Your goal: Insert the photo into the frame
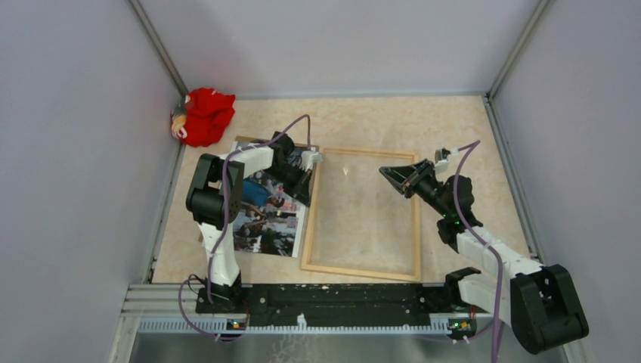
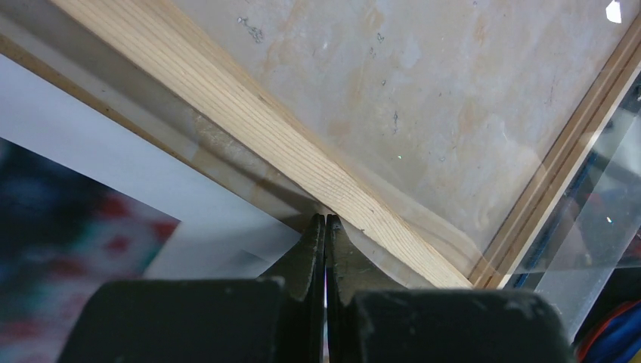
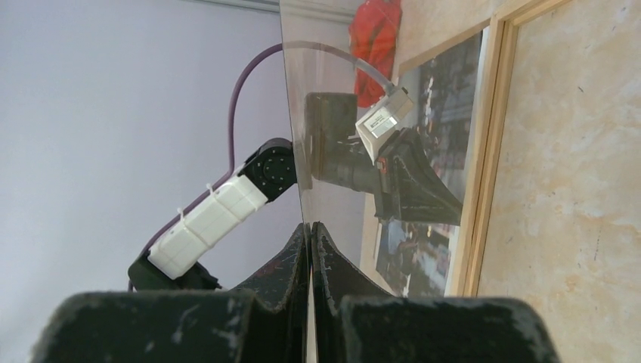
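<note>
The light-wood frame (image 1: 361,271) lies flat mid-table. Left of it lies the photo (image 1: 261,227), picture side up and partly under my left arm. My left gripper (image 1: 316,159) is shut, with its tips against the frame's wooden left side, about halfway along it. In the left wrist view the photo's white border (image 2: 113,159) sits beside the tips (image 2: 325,218). My right gripper (image 1: 384,172) hovers over the frame's far half. It is shut on the edge of a clear pane (image 3: 332,113), which hangs down from its fingertips (image 3: 311,224). Through the pane I see the left gripper (image 3: 412,181) and the photo (image 3: 446,83).
A brown cardboard board (image 1: 253,141) pokes out beyond the photo's far edge. A red stuffed toy (image 1: 204,115) sits in the far left corner. Grey walls close in on the left, back and right. The arms' mounting rail (image 1: 340,295) runs along the near edge.
</note>
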Robot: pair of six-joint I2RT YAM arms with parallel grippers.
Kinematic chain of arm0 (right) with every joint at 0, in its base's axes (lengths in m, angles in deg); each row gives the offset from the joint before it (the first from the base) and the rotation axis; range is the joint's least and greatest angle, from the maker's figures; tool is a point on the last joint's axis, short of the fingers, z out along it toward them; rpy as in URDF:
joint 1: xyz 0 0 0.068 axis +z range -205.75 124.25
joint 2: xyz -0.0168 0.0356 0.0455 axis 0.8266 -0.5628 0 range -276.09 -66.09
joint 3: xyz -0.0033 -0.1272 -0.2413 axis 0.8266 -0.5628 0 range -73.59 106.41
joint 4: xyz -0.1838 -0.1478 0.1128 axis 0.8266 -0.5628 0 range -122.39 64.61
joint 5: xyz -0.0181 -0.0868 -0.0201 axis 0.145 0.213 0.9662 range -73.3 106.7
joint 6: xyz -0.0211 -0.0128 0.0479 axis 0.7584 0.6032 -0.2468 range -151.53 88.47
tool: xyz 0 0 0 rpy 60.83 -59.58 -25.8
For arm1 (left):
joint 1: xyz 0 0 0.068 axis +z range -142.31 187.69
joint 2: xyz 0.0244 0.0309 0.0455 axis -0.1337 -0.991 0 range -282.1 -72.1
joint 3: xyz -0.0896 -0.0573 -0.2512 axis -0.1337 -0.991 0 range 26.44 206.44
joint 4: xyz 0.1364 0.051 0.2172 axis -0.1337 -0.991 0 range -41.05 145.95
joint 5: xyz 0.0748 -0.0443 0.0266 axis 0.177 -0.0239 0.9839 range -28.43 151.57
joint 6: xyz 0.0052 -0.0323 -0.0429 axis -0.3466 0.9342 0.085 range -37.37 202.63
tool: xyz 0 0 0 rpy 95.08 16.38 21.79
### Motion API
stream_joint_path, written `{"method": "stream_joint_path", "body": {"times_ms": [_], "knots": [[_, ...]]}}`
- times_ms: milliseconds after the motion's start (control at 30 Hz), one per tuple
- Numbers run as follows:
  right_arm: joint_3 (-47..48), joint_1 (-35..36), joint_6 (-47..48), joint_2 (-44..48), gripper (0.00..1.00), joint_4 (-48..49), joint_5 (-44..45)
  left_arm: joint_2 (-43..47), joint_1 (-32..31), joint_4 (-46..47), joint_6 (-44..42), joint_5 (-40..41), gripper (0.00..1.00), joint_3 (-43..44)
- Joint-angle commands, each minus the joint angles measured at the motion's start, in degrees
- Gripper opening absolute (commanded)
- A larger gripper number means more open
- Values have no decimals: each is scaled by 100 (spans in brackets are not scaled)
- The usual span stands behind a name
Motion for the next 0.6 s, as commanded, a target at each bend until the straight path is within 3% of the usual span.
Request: {"method": "stream_joint_path", "body": {"times_ms": [0, 300, 567], "knots": [[-71, 49, 17, -53, 0, 269, 23, 103, 16, 87, -77, 172, 0, -116], [-312, 143, -249, 314, 0, -141, 476, 68, 16, 87, -58, 156, 0, -90], [-318, 265, -560, 173, 0, 134, 572, 76, 20, 96, -47, 133, 0, -102]]}}
